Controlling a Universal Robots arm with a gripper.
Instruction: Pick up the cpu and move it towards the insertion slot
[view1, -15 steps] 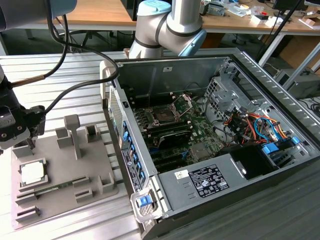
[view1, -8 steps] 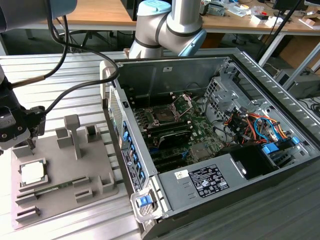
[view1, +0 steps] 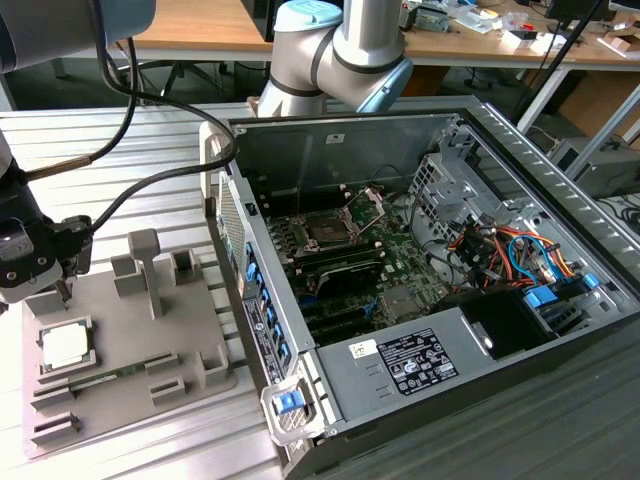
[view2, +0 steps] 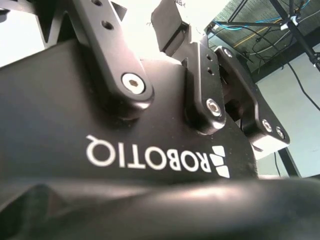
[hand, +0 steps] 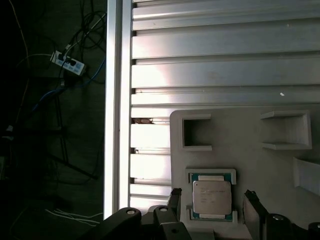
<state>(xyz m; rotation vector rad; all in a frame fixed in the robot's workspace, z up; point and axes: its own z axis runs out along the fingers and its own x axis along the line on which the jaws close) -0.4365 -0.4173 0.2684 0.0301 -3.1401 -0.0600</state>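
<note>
Hovers the gripper (hand: 213, 197), jaws spread and empty, over the cpu (view1: 65, 345), and may snag the grey fixture (hand: 240, 132) walls if lowered off-centre.

The black tool (view2: 155, 75) (bolted linkages (view2: 116, 60)) fronts distant cables (view2: 260, 42).

Silver arm (view1: 372, 30), pale-blue caps (view1: 305, 12), black gripper (hand: 212, 193)

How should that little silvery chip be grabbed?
Probably by two opposite edges, coming straight down from above. The cpu is thin and lies flat in a shallow recess of the grey fixture, so only its top and edges are exposed. The open fingers flank it, one on each side.
</note>
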